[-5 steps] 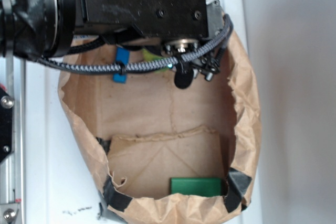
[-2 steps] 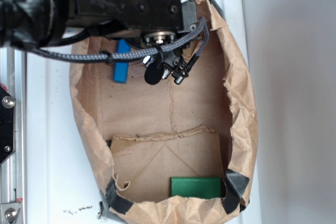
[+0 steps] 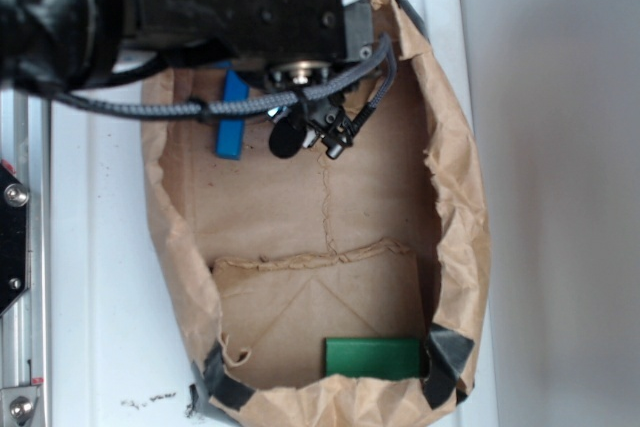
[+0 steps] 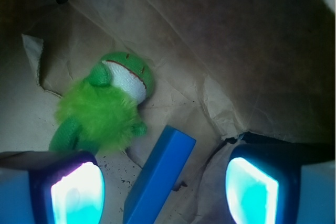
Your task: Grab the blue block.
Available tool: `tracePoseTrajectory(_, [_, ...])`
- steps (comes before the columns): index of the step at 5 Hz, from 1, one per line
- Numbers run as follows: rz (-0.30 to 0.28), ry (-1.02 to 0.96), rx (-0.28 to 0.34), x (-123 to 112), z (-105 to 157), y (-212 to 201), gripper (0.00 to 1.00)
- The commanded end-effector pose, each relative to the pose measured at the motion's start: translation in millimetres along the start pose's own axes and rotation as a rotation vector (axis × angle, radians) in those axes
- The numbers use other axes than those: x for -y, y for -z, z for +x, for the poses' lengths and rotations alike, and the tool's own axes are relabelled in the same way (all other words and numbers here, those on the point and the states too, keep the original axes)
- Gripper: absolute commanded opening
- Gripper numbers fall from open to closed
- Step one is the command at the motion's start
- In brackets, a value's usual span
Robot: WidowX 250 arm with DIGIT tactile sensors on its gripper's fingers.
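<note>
Now end effector (image 4: 163, 184) gapes, straddling blue block (image 4: 157, 174).

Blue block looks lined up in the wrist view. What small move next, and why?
Probably lower the claw straight down. The blue block lies between the open fingers, neither touching it, with the plush frog just beyond on the paper bag floor. Then close.

A brown paper bag (image 3: 455, 217) lies open on a white surface (image 3: 95, 277), with black tape (image 3: 447, 359) at its near corners. A flat dark green block (image 3: 372, 357) lies inside at the near end. A green plush frog (image 4: 107, 106) lies on the paper floor.
</note>
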State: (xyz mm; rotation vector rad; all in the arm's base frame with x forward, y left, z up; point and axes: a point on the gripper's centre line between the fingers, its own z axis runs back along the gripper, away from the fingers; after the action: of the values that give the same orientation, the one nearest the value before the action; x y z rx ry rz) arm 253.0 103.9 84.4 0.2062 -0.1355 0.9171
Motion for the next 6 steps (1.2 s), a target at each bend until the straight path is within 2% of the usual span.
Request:
tracePoseTrajectory(1, [-0.037,-0.045,0.028,-20.8,11.6,-6.7,1.00])
tracePoseTrajectory(2, [-0.023,-0.005,-0.010,-22.9,3.5,-0.3,1.00])
tracePoseTrajectory(4, [-0.021,0.042,-0.048,-31.1,-8.8,10.6,1.00])
tracePoseTrajectory(5, [-0.011,0.017,-0.078,-31.4,-11.6,11.1,1.00])
tracePoseTrajectory(6, [0.006,-0.071,-0.131,-18.4,-3.8,11.0,1.00])
